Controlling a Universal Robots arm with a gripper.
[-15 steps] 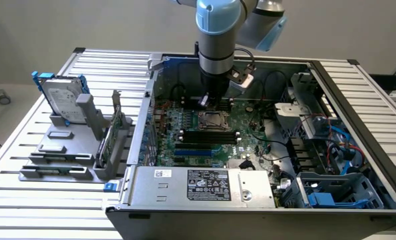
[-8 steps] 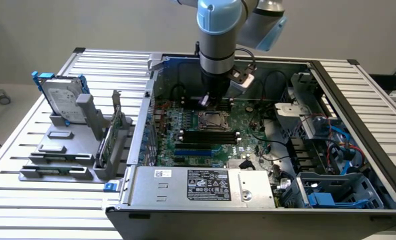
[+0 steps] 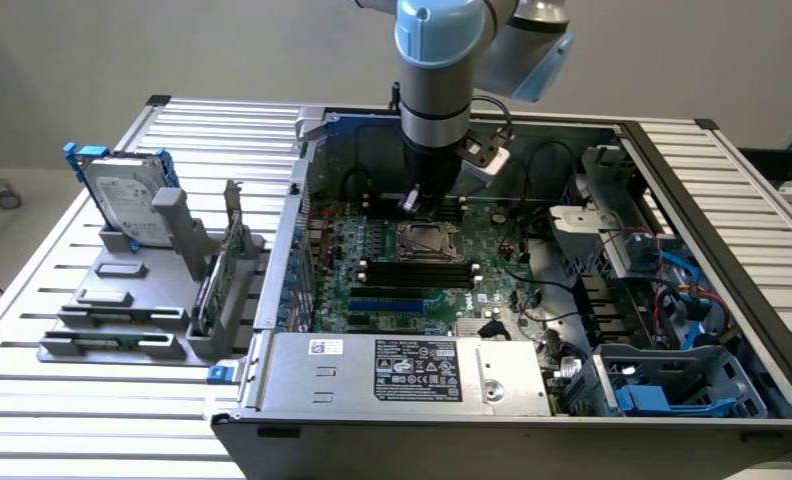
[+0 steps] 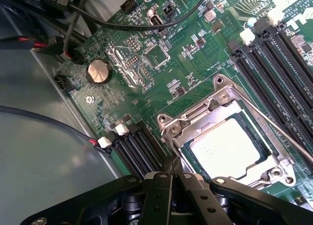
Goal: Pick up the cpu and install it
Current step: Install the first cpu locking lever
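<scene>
The cpu [image 4: 229, 147], a flat square chip with a pale silver top, lies seated in the motherboard socket frame [image 4: 222, 132] [image 3: 424, 241], whose metal load plate and lever stand around it. My gripper [image 4: 172, 167] is shut with nothing between its fingers, its tips just beside the socket's corner, apart from the chip. In the exterior view the arm reaches down into the open computer case, with the gripper [image 3: 415, 205] just above the board behind the socket.
Black memory slots [image 4: 276, 58] flank the socket. A coin battery [image 4: 99, 71] and black cables [image 4: 83, 19] lie nearby. Outside the case, a hard drive in a blue frame [image 3: 125, 195] stands in a grey rack at the exterior view's left. The power supply [image 3: 403, 372] lies at the case's front left.
</scene>
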